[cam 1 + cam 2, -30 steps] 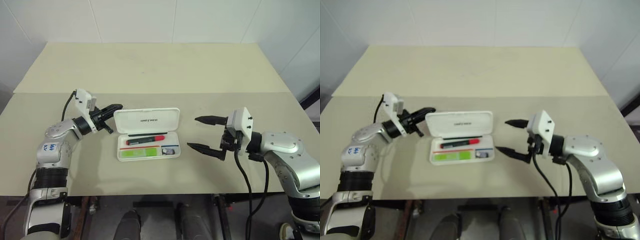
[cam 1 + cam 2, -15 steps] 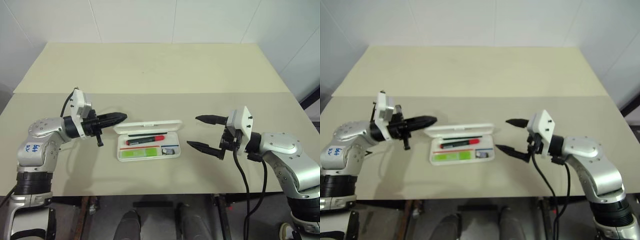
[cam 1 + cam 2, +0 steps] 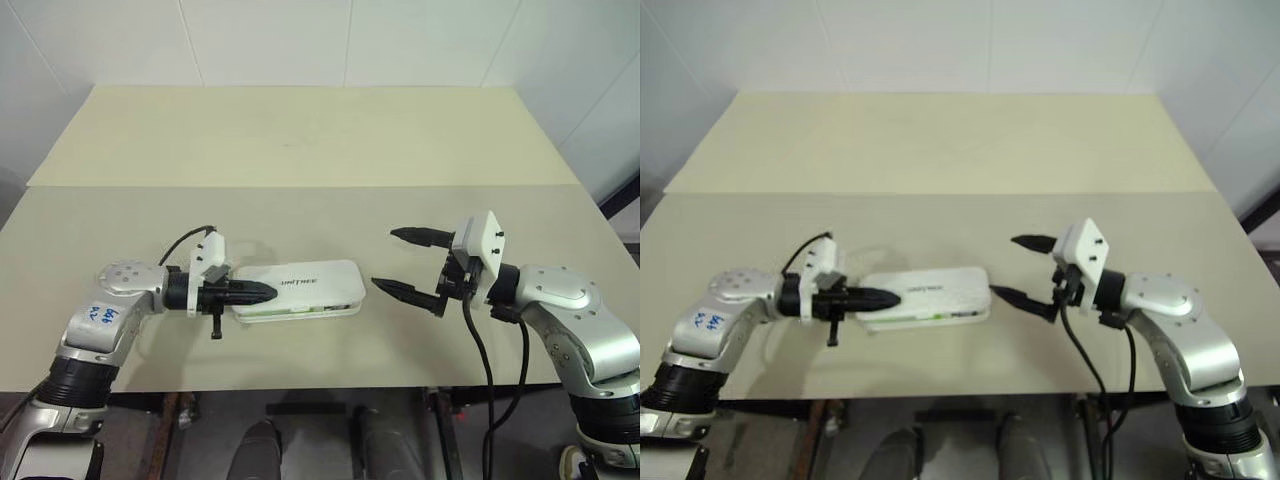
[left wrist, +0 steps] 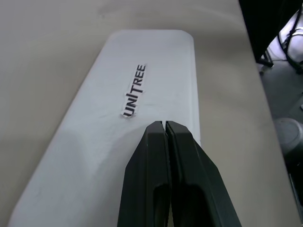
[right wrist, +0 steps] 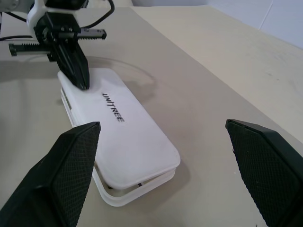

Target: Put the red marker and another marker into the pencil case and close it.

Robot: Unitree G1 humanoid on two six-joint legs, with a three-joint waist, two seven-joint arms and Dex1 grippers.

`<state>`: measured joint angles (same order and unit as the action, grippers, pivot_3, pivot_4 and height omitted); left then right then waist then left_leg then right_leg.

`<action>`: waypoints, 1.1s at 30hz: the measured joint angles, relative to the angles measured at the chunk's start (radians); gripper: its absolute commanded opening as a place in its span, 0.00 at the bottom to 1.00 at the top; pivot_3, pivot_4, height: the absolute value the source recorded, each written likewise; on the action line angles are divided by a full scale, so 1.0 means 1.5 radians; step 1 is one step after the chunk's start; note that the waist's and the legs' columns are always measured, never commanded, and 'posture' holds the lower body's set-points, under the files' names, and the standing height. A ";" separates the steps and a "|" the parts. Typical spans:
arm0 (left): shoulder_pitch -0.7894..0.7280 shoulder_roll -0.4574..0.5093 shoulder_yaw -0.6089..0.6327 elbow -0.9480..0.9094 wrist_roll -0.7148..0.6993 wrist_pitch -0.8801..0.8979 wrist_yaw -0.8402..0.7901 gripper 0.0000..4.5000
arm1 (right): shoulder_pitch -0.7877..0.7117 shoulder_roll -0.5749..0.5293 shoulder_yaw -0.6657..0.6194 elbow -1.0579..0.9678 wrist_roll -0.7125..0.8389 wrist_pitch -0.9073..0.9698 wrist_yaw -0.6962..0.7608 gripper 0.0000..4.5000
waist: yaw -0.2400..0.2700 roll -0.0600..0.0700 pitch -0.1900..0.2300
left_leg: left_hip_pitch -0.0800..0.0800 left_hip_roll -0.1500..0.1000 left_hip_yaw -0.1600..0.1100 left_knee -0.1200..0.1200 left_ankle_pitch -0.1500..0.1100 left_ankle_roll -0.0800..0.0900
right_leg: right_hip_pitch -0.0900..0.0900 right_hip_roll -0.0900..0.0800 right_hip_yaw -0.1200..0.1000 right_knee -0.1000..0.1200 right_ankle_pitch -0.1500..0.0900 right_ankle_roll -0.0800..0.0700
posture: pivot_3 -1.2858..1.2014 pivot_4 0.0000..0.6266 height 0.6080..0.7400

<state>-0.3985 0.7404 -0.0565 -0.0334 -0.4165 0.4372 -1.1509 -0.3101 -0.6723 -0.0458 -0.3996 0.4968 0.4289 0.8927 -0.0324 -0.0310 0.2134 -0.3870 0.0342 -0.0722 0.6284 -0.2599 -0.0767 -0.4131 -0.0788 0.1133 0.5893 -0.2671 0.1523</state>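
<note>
Left pincer (image 3: pixel 262 293), pressed together, rests on the pencil case (image 3: pixel 310 288) lid mid-worktop (image 3: pixel 300 140); right pincer (image 3: pixel 408 262) spread beside it. We judge closing underway; lid gapes slightly, next press down firmly.

Shut left gripper (image 4: pixel 165 125) over pencil case (image 4: pixel 142 75)

I'm looking down on a wide, matte beige bench (image 3: pixel 320 140) with a faint seam running straight across it from left edge to right edge. Behind its far edge stands a wall of large white tiles (image 3: pixel 270 40). Below the near edge lies dim grey floor (image 3: pixel 320 440).
</note>
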 measured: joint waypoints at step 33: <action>0.083 -0.008 0.199 -0.049 -0.064 -0.051 0.041 0.50 | -0.011 0.025 -0.004 0.061 -0.022 -0.054 0.004 1.00 | -0.002 0.000 0.000 | 0.000 0.000 0.000 0.000 0.000 0.000 | 0.000 0.000 0.000 0.000 0.000 0.001 | 0.52 0.24 1.00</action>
<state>-0.2742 0.7284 0.2423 -0.1062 -0.5117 0.3608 -1.0889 -0.3260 -0.6350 -0.0513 -0.3074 0.4637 0.3486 0.8989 -0.0357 -0.0309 0.2133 -0.3869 0.0343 -0.0722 0.6280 -0.2602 -0.0767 -0.4130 -0.0788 0.1133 0.5892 -0.2667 0.1532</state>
